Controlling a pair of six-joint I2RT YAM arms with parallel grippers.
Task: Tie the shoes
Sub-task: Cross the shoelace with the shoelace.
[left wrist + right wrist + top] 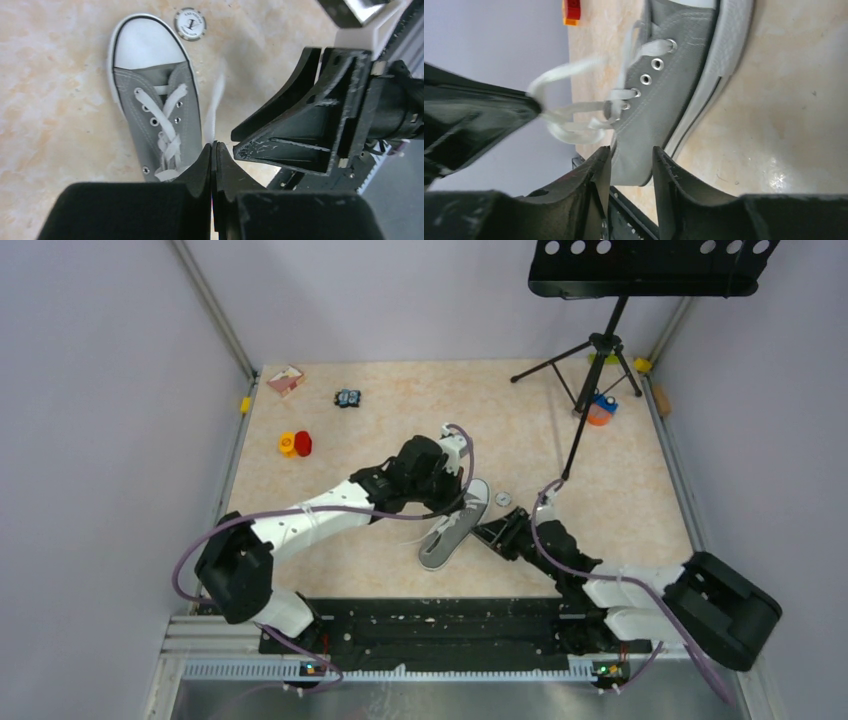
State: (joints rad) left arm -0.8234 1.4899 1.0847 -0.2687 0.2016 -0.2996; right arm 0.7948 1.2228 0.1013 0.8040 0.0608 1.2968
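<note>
The grey shoe [452, 530] with a white sole lies mid-table, toe pointing away from the arms. In the left wrist view its white toe cap and crossed laces [167, 130] show. My left gripper [214, 147] is shut on a white lace that runs up from its tips; in the top view it hovers over the shoe [447, 502]. In the right wrist view the shoe [674, 75] shows its side, and a lace loop [569, 107] stretches to the left gripper's fingers [479, 120]. My right gripper [631, 157] stands open at the middle of the shoe's right side.
A round white token [503, 499] lies just right of the toe. A music stand [600, 350] rises at the back right, with a blue and orange object [601, 408] at its foot. Red and yellow pieces [296, 444], a small dark toy [347, 398] and a pink box [285, 380] sit back left.
</note>
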